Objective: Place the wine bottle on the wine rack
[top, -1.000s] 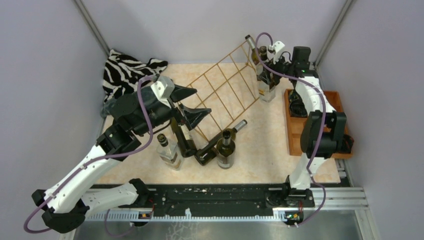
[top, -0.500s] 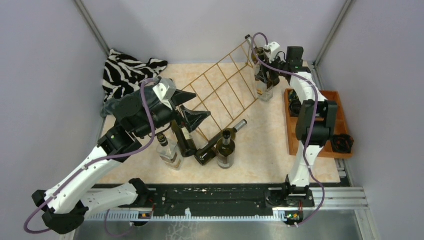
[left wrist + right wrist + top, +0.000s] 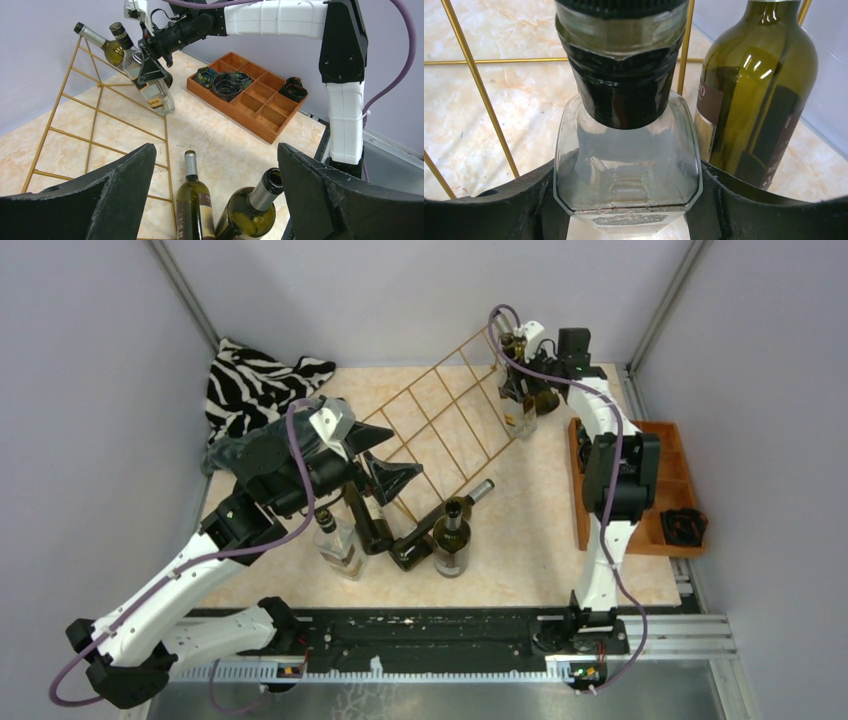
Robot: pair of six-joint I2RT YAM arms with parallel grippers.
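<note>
Top external: clenched clear bottle [image 3: 519, 416] in right gripper [image 3: 524, 383] beside wine rack [image 3: 437, 426], splayed left gripper [image 3: 385, 455] empty; likely being stood upright on the table.

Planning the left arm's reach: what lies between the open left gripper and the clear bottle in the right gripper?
The gold wire rack, plain in the top view; mostly bare tabletop shows through its cells.
</note>
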